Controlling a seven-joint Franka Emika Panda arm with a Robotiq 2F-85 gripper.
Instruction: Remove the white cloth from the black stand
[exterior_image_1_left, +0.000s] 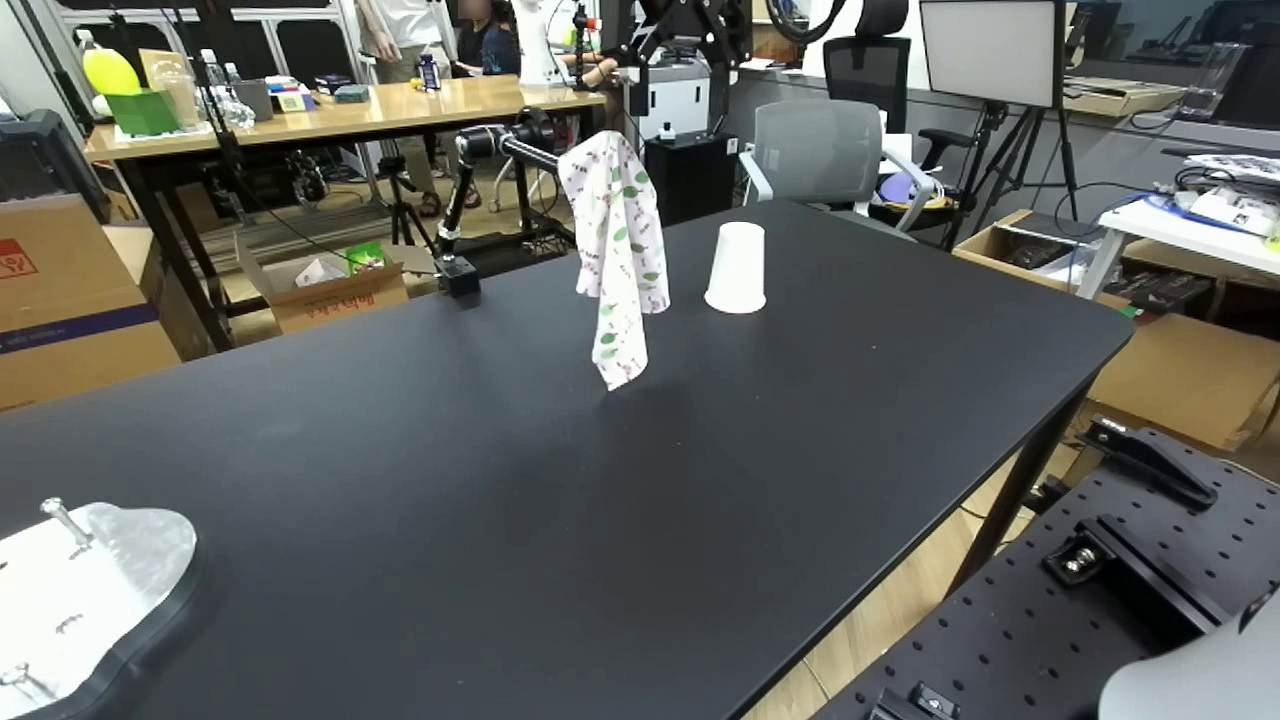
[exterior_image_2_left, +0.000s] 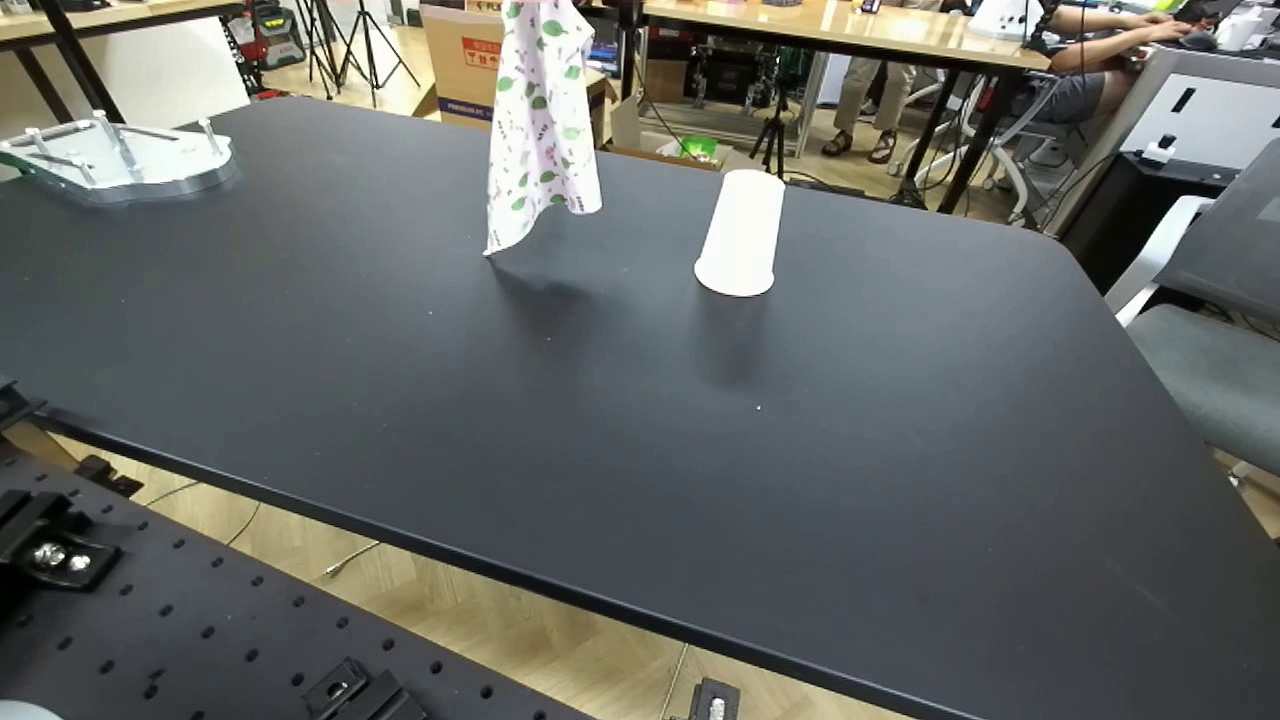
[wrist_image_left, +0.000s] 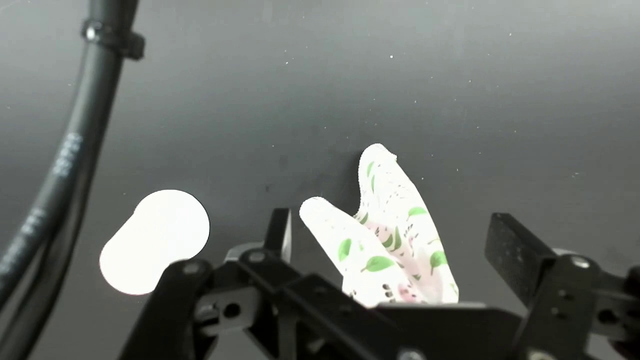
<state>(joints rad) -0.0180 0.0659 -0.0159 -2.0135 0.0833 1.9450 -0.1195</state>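
A white cloth (exterior_image_1_left: 622, 250) with green leaves and small pink marks hangs from the end of the black stand's arm (exterior_image_1_left: 530, 152). The stand is clamped at the far table edge in an exterior view. The cloth also hangs in an exterior view (exterior_image_2_left: 543, 130), where its top is cut off and the stand cannot be seen. My gripper (exterior_image_1_left: 680, 92) is open and empty, high above the table, at the top of the exterior view that shows the stand. In the wrist view the cloth (wrist_image_left: 400, 235) shows below and between the spread fingers (wrist_image_left: 392, 227), not held; the stand is hidden there.
A white paper cup (exterior_image_1_left: 737, 268) stands upside down beside the cloth, in both exterior views (exterior_image_2_left: 742, 235) and the wrist view (wrist_image_left: 155, 242). A white, cloud-shaped board with metal posts (exterior_image_2_left: 130, 160) lies on the black table. A grey chair (exterior_image_1_left: 815, 150) stands beyond the table.
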